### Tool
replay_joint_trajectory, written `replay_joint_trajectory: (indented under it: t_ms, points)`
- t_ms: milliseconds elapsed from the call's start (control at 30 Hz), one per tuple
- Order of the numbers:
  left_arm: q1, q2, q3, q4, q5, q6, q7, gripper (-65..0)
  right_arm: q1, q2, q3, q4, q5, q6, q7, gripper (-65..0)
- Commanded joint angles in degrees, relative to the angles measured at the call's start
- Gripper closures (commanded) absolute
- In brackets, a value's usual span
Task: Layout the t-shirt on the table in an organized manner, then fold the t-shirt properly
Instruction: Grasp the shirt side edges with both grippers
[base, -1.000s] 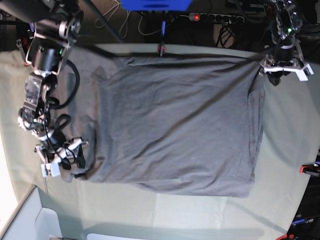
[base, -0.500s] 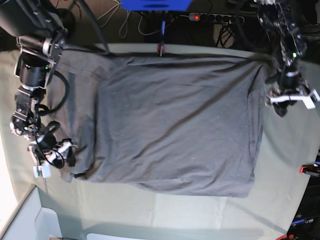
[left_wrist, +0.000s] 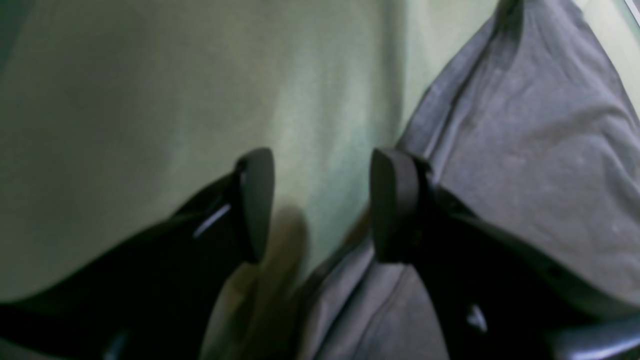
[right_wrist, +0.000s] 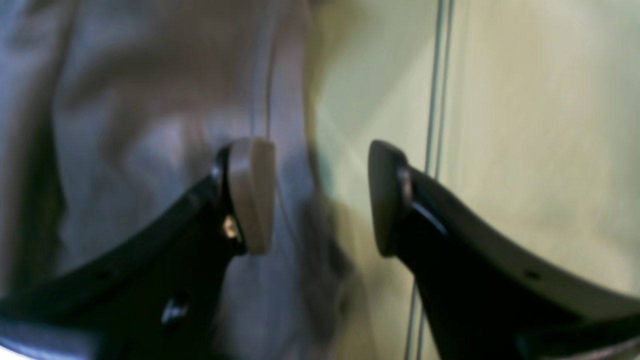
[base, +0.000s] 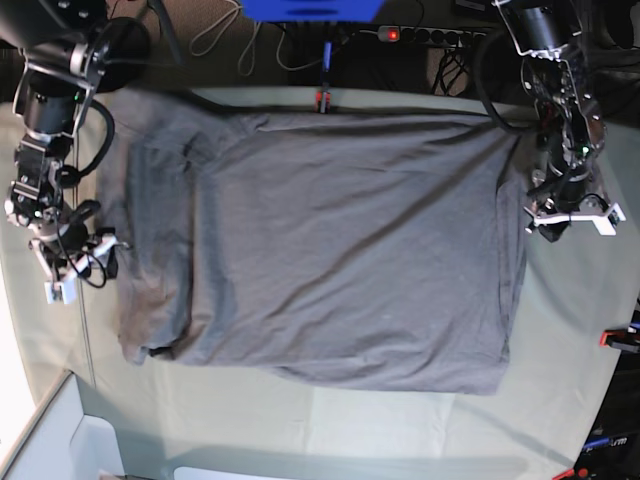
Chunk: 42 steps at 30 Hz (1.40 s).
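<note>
The grey t-shirt (base: 340, 240) lies spread flat across the table (base: 400, 430), with creases along its left part. My left gripper (base: 572, 215) hovers at the shirt's right edge. In the left wrist view it (left_wrist: 322, 205) stands open: bare table (left_wrist: 125, 100) shows in the gap, and one finger is over the t-shirt (left_wrist: 540, 150). My right gripper (base: 80, 265) sits just off the shirt's left edge. Its own view shows the gripper (right_wrist: 322, 200) open and straddling the edge of the t-shirt (right_wrist: 150, 125), with the table (right_wrist: 525, 125) beyond. Neither holds anything.
Red clamps grip the table at the far edge (base: 322, 98) and at the right edge (base: 615, 338). A power strip (base: 430, 35) and cables lie behind the table. A white box (base: 60, 440) stands at the near left corner.
The right gripper moved left and toward the far side, and the shirt's left part now lies spread wider. The left gripper came down from the far right corner along the shirt's right edge.
</note>
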Motion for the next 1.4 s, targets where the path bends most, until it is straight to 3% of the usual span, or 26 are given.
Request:
replay_joint_trajectory:
  t_ms: [0,233,433,900,1267,1367]
  points:
    - [-0.41,-0.86,-0.26,1.53,-0.32,-0.44,-1.35,-30.7,0.44,1.35,0.09,1.08,0.71,-0.52,1.30,-30.6]
    - [6.80,-0.24,-0.08,7.51,-0.49,-0.44,-1.35,-30.7,-7.82,0.48,4.66,7.94,0.71,-0.17,1.30,-30.7]
    - [7.59,1.52,-0.08,5.40,-0.41,-0.80,-1.35,-30.8,-14.15,-1.11,6.51,13.30,0.79,-0.17,1.30,-30.7]
    - [2.23,1.08,7.74,3.82,0.12,-0.80,-1.35,-30.8,-18.55,-2.25,6.68,13.39,0.79,-0.17,1.30,-30.7]
    - [-3.66,0.90,9.50,-8.75,0.21,-0.44,-1.35,-30.7,-18.64,-2.25,6.33,13.12,0.71,-0.17,1.30,-30.7]
    - [-3.31,-1.47,9.50,-9.90,0.21,-0.44,-1.35,-30.3,-18.64,-2.25,6.33,13.12,0.71,-0.17,1.21,-30.7]
